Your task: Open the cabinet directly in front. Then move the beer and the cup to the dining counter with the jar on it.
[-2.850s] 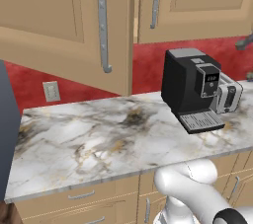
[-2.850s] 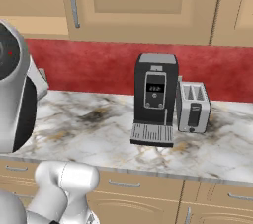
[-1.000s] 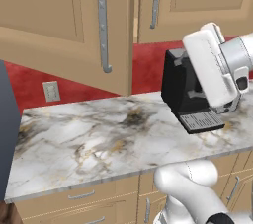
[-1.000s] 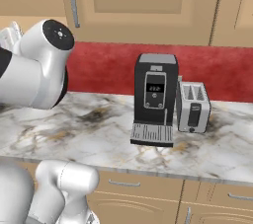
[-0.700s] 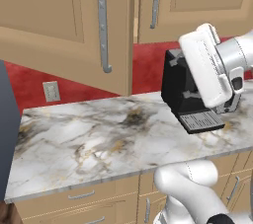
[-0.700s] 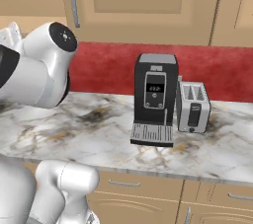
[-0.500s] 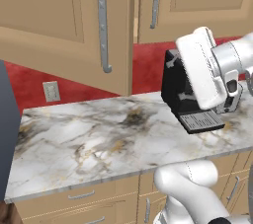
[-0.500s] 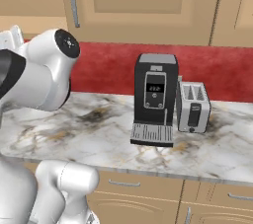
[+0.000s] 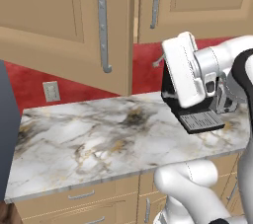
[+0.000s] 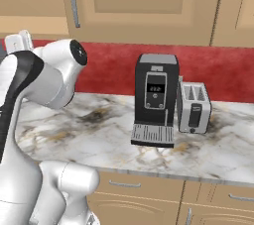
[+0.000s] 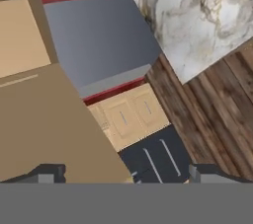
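now arm raised by cabinet (image 9: 69,25), jaws wide, empty.

White arm rises from the base, elbow bent high, upper links swung across at mid height; dark joint bands on the forearm; wrist turned sideways and downward; claw (image 11: 123,174) jaws spread wide, nothing between them; two dark fingertips (image 11: 47,172) stand far apart at the bottom of the hand view; no contact with anything.
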Tool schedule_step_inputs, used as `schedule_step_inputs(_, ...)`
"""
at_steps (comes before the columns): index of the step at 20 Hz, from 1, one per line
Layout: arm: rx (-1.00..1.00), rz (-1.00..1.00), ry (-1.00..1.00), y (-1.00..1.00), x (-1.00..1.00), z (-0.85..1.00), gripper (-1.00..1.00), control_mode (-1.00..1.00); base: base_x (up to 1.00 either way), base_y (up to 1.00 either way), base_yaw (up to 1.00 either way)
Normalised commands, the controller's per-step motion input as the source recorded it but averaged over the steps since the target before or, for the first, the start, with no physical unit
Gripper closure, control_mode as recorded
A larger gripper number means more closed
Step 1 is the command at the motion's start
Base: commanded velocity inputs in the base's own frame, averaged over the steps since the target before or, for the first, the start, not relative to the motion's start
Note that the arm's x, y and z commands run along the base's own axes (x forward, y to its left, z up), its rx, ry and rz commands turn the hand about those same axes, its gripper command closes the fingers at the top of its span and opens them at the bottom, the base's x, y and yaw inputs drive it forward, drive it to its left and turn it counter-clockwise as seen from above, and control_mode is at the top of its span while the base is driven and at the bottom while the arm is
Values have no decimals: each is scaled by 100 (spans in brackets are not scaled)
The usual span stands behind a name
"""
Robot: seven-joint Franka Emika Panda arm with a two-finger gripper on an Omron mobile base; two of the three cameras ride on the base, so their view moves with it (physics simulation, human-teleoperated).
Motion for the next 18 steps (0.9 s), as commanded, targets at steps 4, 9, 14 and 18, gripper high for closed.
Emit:
schedule_step_inputs(4, 0, 10, 0, 24, 39, -1, -100, -100, 0, 0, 0)
schedule_step_inputs(9, 0, 8, 0, 41, 8, 0, -100, -100, 0, 0, 0)
schedule_step_inputs(14, 0, 6, 0, 56, 0, 0, -100, -100, 0, 0, 0)
schedule_step_inputs(18, 0, 8, 0, 49, 0, 0, -100, -100, 0, 0, 0)
